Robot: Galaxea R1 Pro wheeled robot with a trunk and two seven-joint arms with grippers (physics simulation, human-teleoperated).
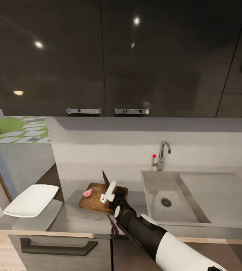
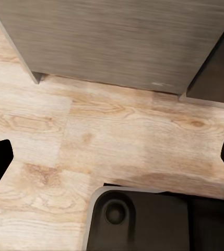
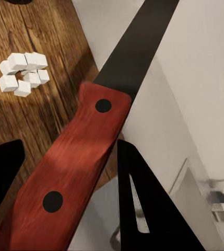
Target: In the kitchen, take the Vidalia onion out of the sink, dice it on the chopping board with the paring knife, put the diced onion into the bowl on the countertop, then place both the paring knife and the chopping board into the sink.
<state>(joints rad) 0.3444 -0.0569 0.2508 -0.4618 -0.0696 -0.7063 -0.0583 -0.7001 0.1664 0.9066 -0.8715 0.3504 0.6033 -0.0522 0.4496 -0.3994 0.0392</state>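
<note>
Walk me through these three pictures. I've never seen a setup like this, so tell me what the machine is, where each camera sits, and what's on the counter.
This is a simulated two-armed robot in a kitchen. The wide picture comes from its head camera, looking down at the countertop. There its right gripper holds the paring knife over the chopping board, where a pink onion piece lies. A white bowl sits to the left, the sink to the right. The right wrist camera shows the knife's red handle between the fingers, plus small white cubes on the board. The left wrist camera faces the wooden floor.

The paring knife [image 3: 85, 157], red-handled, stands blade-up at frame centre above the brown chopping board [image 1: 97, 198], which carries white onion dice [image 3: 23, 73].
</note>
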